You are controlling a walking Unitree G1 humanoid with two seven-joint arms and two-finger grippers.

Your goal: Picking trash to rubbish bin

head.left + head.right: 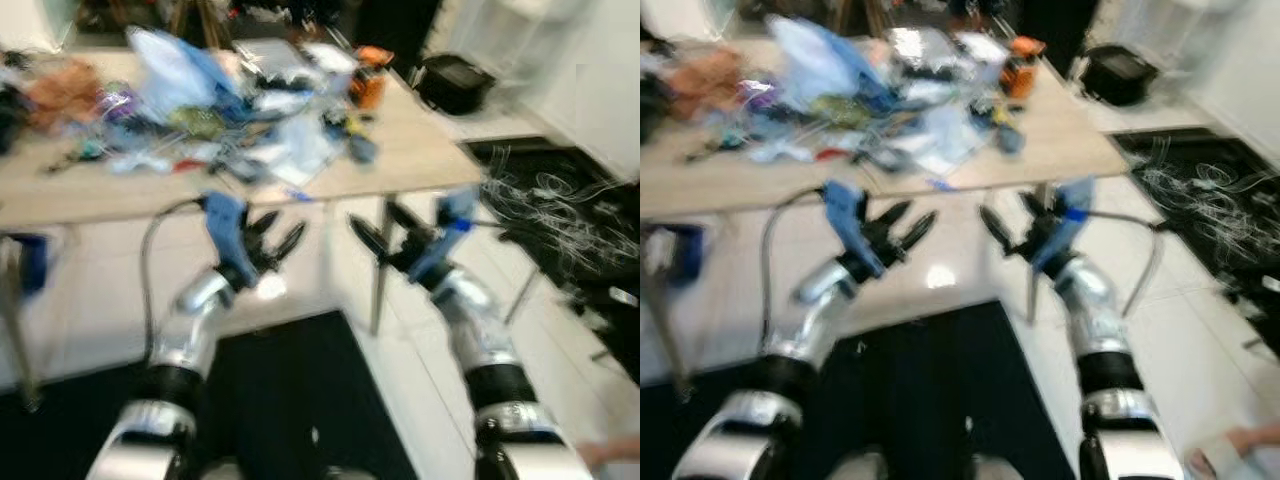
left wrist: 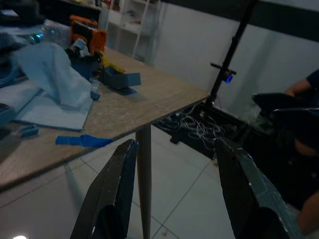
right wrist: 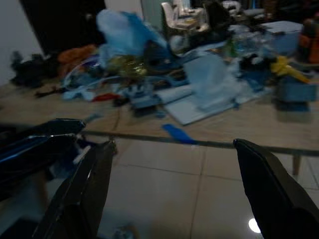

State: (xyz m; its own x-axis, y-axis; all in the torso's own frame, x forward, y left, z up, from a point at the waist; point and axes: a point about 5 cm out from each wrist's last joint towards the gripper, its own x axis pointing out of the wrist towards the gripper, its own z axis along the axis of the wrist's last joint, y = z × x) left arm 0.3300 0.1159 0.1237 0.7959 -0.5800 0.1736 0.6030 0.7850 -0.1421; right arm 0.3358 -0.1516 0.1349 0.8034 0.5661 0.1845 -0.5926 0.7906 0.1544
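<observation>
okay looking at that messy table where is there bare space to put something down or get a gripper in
Bare wood shows along the table's right end, between the small blue box and the corner, and in a strip along the near edge left of the blue scrap. The middle and back are crowded with blue plastic sheets, wrappers and the orange tool. Both grippers, left and right, hover open short of the edge.

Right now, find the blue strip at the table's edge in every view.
Left eye: blue strip midway along the near edge of the table.
Right eye: blue strip, same place.
Left wrist: blue strip on the edge, near the table leg.
Right wrist: blue strip on the edge, mid-picture.
Shared landmark: orange object on the table.
</observation>
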